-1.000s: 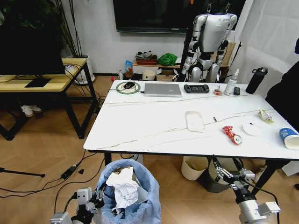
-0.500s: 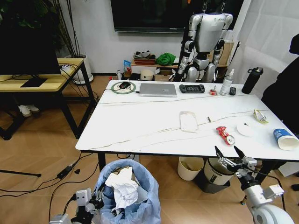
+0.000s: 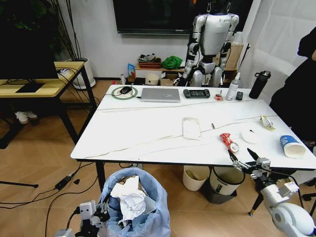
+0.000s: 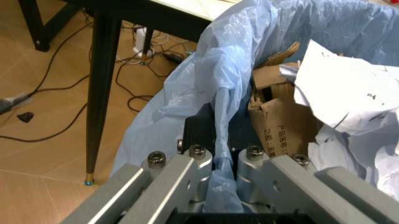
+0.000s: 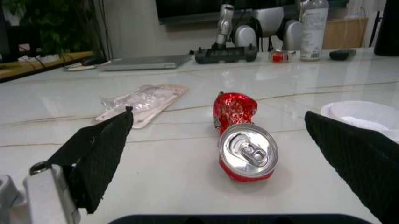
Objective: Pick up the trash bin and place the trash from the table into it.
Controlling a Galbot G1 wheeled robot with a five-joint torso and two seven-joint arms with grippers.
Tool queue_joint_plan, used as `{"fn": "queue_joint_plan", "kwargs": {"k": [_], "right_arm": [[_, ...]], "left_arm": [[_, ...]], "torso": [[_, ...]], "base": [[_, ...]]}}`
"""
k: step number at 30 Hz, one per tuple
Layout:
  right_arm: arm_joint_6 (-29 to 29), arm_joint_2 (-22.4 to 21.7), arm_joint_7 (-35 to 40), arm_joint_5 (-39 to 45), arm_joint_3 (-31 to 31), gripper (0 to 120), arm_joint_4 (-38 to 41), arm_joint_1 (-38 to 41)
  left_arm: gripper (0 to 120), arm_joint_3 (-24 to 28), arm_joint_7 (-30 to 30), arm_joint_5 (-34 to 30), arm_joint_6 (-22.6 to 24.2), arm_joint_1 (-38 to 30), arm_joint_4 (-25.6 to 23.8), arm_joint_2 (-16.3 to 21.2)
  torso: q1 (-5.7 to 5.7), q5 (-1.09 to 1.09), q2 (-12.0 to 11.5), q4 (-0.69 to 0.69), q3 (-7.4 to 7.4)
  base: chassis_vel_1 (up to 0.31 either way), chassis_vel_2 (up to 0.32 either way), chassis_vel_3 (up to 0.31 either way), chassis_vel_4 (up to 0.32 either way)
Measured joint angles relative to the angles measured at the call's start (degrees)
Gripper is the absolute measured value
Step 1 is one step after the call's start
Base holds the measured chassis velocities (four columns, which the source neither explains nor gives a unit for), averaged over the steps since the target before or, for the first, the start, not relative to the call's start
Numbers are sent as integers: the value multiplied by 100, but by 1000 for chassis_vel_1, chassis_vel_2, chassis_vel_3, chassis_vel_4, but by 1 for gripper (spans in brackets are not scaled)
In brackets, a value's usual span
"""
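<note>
Since a second ago, the right gripper (image 3: 243,159) has been pushing forward over the desk (image 3: 148,128) front edge, jaws spread, just short of the crushed red can (image 3: 227,141); the trash bin (image 3: 133,202) is hanging below, holding crumpled paper (image 3: 127,197).

Left wrist view: the left gripper (image 4: 219,163) is clamping the bin's blue bag (image 4: 218,74), beside cardboard (image 4: 277,112).

Right wrist view: wide-apart black fingers (image 5: 100,154) are framing the can, a clear wrapper (image 5: 140,100) and white lid (image 5: 367,114) flanking it.

left claw (image 3: 101,213) clamped, right claw (image 3: 243,159) spread
</note>
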Motion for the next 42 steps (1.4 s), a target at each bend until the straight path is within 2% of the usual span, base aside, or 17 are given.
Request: {"fn": "queue_joint_plan", "kwargs": {"k": [15, 29, 32, 36, 37, 42], "right_arm": [[-740, -360, -36, 362, -508, 100, -926, 1057], [-1104, -426, -58, 274, -716, 100, -1265, 1462], [-1176, -426, -65, 252, -763, 91, -1293, 1542], [-1247, -426, -79, 209, -823, 74, -1307, 1578], [-1247, -426, -79, 209, -823, 74, -1307, 1578], [-1284, -385, -85, 135, -882, 54, -1322, 1620]], "left_arm": [[0, -27, 0, 134, 3, -27, -55, -199], [0, -12, 0, 198, 3, -59, -15, -290], [0, -17, 0, 200, 3, -61, -15, -294], [0, -25, 0, 200, 3, -61, -16, -293], [0, -25, 0, 200, 3, -61, -16, -293], [0, -39, -1, 181, 6, -71, -21, -272]], "torso": [[0, 0, 0, 1, 0], [0, 0, 0, 0, 0], [0, -1, 0, 1, 0], [0, -1, 0, 1, 0], [0, -1, 0, 1, 0], [0, 0, 0, 1, 0]], "base": [[0, 0, 0, 0], [0, 0, 0, 0], [0, 0, 0, 0], [0, 0, 0, 0], [0, 0, 0, 0], [0, 0, 0, 0]]}}
